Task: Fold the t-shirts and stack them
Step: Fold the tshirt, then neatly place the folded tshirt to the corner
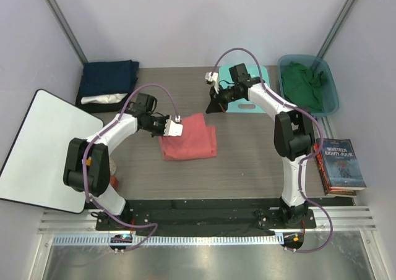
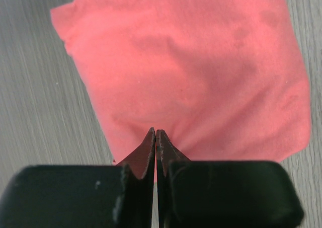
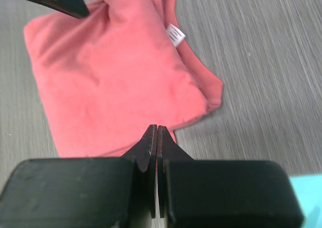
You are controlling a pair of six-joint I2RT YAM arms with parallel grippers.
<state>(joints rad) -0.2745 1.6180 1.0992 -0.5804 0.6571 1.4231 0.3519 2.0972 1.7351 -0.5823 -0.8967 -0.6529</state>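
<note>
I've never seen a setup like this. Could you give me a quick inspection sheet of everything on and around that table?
Surface: grey wood-grain table; no spills seen.
Job's things: coral-red t-shirt folded mid-table; navy t-shirt tops a back-left stack, white t-shirt showing in it; green t-shirt in a teal bin.
Clutter: mint board, white board, books.
Grippers: left gripper shut above the coral-red t-shirt, holding nothing; right gripper shut at its opposite side, grip unclear.
Cables: purple cables loop above both arms.
Surroundings: pale walls; nothing else seen.
</note>
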